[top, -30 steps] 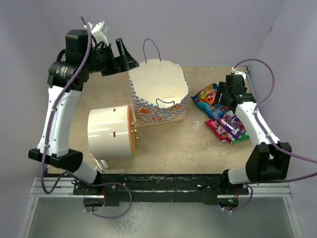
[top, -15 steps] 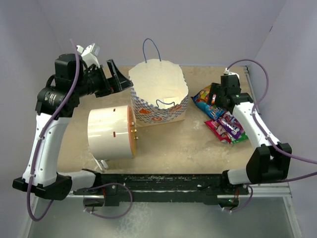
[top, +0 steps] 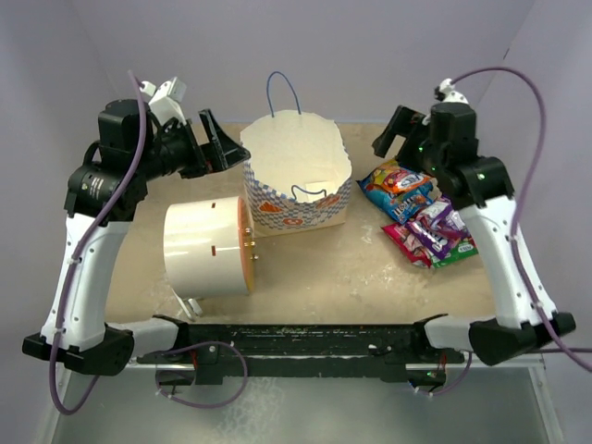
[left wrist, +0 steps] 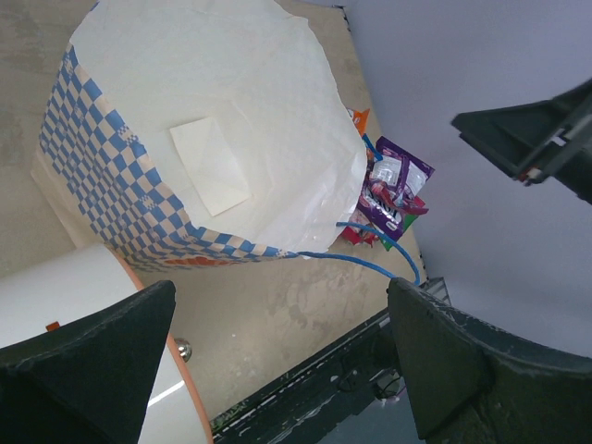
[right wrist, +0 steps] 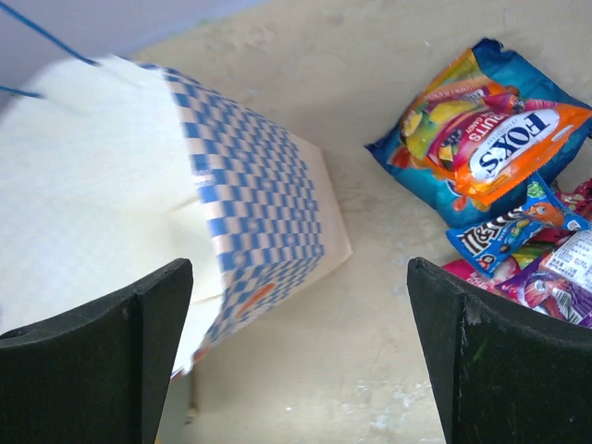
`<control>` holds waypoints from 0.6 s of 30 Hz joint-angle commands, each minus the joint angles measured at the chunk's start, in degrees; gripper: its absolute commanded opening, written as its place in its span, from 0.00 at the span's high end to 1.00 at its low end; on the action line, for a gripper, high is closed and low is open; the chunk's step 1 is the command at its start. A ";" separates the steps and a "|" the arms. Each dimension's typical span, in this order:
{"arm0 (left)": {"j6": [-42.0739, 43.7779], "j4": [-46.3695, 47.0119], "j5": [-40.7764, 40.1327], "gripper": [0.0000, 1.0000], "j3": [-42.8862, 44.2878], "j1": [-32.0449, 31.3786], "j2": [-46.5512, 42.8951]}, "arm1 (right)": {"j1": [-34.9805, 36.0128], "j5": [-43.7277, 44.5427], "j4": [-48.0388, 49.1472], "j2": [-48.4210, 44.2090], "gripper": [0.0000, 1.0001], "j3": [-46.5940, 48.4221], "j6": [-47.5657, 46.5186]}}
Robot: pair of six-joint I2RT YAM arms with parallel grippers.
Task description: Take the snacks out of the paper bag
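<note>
The paper bag [top: 296,171] stands upright mid-table, blue-checkered outside and white inside; the left wrist view looks down into the paper bag [left wrist: 203,120] and shows white paper and a folded base. The snacks [top: 418,211] lie in a pile on the table to its right: a blue-and-orange packet [right wrist: 490,139], a blue one [right wrist: 504,231], pink and purple ones [left wrist: 393,190]. My left gripper [top: 220,143] hovers open beside the bag's left rim, empty [left wrist: 277,296]. My right gripper [top: 396,139] hangs open and empty above the table between bag and snacks [right wrist: 298,268].
A big white cylinder [top: 205,245] with an orange-rimmed tan face lies on its side at the front left, close to the bag. The bag's thin blue cord handles [top: 284,88] stick up at the back and front rims. Purple walls close in the table.
My right arm has lifted off the snack pile and swung back towards the bag, its jaws spreading wider. My left arm shifted towards the table's front a second ago, then slowed.
</note>
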 commanded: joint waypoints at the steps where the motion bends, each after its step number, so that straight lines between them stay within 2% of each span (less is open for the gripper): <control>1: 5.53 -0.66 1.26 0.01 6.51 0.15 -0.08 | -0.23 -4.55 -4.50 -9.49 0.01 4.48 5.04; 5: 8.39 -1.19 0.72 0.01 5.95 0.15 -4.54 | -0.23 -6.10 1.69 -21.93 0.01 0.26 0.03; 7: 8.60 -0.30 -1.10 0.01 3.68 0.17 -8.15 | -0.23 -6.30 0.98 -25.28 0.01 0.97 -2.60; 13: 6.94 1.46 -5.18 0.01 -0.15 0.12 -15.54 | -0.23 -2.44 -8.45 -26.50 0.00 9.53 -7.24; 18: 6.02 0.26 -5.98 0.01 0.62 0.15 -17.32 | -0.23 -0.73 -8.58 -27.93 0.01 9.27 -8.36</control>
